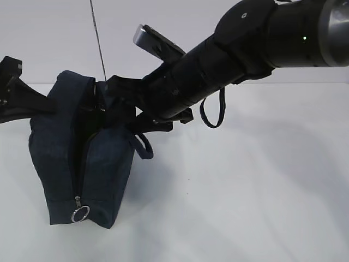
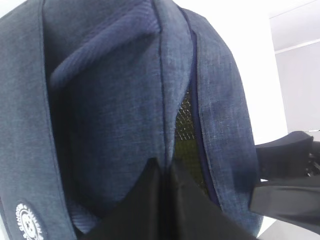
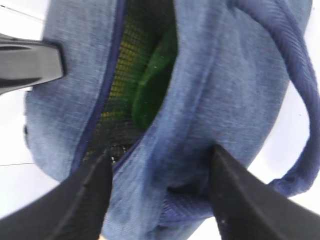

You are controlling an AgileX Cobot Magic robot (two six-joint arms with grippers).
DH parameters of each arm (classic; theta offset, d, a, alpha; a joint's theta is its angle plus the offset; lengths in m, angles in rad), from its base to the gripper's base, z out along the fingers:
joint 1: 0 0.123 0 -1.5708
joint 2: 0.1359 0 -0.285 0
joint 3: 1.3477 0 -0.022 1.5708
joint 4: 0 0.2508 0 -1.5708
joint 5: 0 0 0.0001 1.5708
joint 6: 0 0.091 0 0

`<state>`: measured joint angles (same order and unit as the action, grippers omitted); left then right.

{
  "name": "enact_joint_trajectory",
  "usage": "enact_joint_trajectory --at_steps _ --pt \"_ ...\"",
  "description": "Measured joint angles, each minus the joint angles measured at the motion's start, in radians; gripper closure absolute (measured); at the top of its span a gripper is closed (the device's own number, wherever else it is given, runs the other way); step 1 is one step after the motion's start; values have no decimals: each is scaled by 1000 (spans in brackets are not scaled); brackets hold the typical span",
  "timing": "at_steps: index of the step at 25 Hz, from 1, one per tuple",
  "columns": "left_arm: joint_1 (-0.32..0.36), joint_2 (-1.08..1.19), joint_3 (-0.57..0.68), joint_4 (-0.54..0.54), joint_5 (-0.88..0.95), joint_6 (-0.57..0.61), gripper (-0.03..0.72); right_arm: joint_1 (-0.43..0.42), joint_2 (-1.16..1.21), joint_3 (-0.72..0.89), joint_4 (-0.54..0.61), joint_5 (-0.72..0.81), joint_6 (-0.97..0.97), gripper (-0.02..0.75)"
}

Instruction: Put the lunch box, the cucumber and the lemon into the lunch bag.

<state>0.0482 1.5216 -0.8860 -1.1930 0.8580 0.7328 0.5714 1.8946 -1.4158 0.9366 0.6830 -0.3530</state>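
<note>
Pinching the lunch bag (image 2: 120, 100) cloth, the left pincer (image 2: 165, 175) has its tips pressed together. The right pincer (image 3: 160, 175) stands apart, with bag cloth between its tips. Just past them, the cucumber (image 3: 152, 85) lies inside the bag.

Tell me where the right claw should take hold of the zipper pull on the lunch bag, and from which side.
Grip the silver ring pull hanging at the low front corner of the lunch bag. It dangles free of the fabric, so the right claw would probably do best coming in from the open table side on the bag's right, pinching the ring across its flat faces.
</note>
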Motion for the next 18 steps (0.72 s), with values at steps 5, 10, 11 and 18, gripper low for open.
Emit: enact_joint_trajectory --at_steps 5,10,11,18 --pt "0 0 0 4 0 0 692 0 13 0 0 -19 -2 443" --pt "0 0 0 4 0 0 692 0 16 0 0 -70 -32 694" --pt "0 0 0 4 0 0 692 0 18 0 0 -76 -41 706" --pt "0 0 0 6 0 0 692 0 20 0 -2 -77 -79 715"
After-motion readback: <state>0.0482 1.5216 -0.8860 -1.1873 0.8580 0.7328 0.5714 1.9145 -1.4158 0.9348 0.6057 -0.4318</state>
